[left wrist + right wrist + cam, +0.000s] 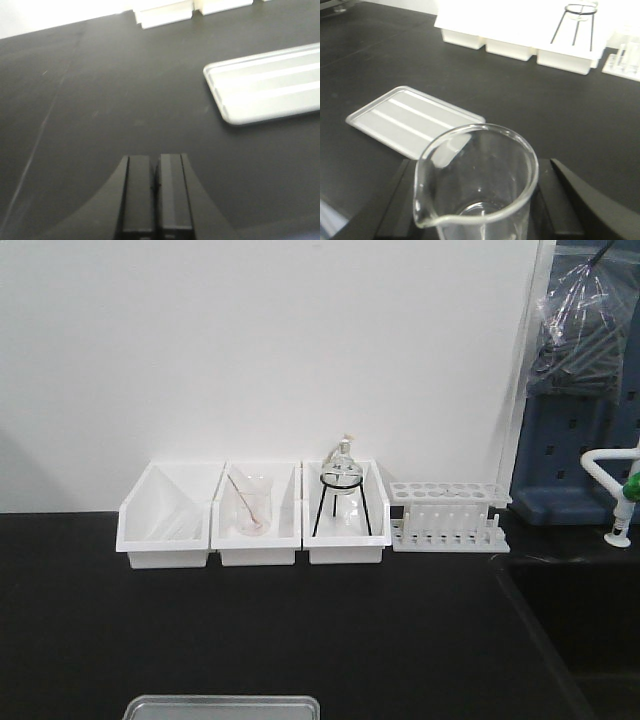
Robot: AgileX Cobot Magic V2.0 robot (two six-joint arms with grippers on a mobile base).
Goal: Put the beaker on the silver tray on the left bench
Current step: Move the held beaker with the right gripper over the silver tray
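Matte black left bench [300,630]. Along the rear edge, side by side: three white bins [258,552], then a white test-tube rack [450,522] just beside them. Near the front edge, well apart, a flat silver tray [222,707]. Far right, a sunken sink [585,640].
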